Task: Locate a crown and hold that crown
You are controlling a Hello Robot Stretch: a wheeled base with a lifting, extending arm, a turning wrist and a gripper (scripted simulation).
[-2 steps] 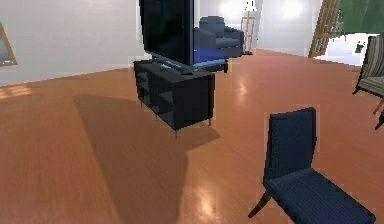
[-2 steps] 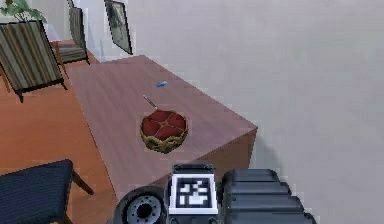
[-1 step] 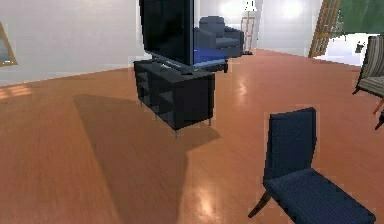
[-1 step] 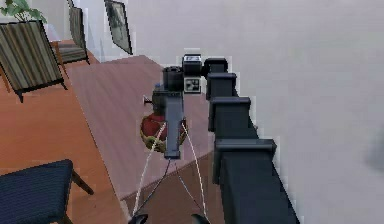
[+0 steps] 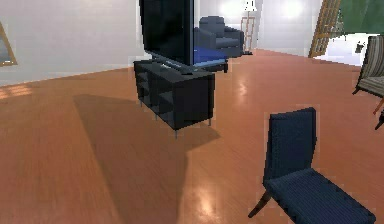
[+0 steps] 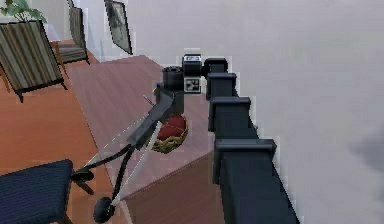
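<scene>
The reddish-brown wooden plank floor (image 5: 90, 170) looked glossy, the navy padded chair (image 5: 292, 150) cloth-covered and matt, the black box-shaped cabinet (image 5: 185, 98) smooth.

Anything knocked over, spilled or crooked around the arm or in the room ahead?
Nothing stands out. A red and gold thing lies on the pale surface by the arm; the TV stands upright on its stand.

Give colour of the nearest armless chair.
Dark navy blue; the chair shows best in the forward view.
</scene>
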